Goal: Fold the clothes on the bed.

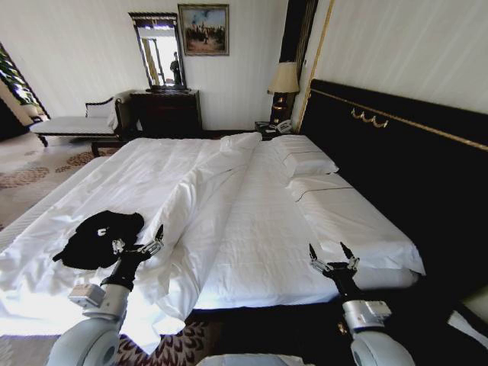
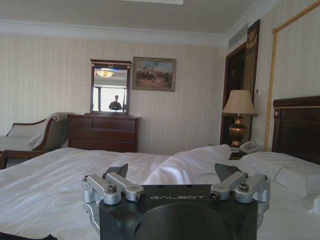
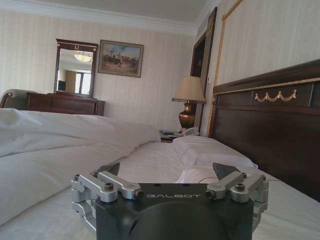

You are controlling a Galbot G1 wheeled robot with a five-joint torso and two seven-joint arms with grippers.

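The clothes (image 1: 99, 236), a crumpled black T-shirt, lie on the white duvet (image 1: 191, 206) at the near left of the bed (image 1: 252, 229). My left gripper (image 1: 138, 244) hovers open just right of the T-shirt, its fingers pointing along the bed. In the left wrist view that gripper (image 2: 174, 171) stands open with nothing between its fingers. My right gripper (image 1: 330, 255) is open over the near right side of the bed, near the mattress edge. The right wrist view shows this gripper (image 3: 167, 169) open and empty above the white sheet.
White pillows (image 1: 309, 164) lie against the tall dark headboard (image 1: 396, 152). The duvet is bunched in a ridge down the bed's middle. Beyond the bed stand a dark dresser with mirror (image 1: 164, 107), a lamp (image 1: 284, 84) on a nightstand, and a white-cushioned bench (image 1: 72, 122).
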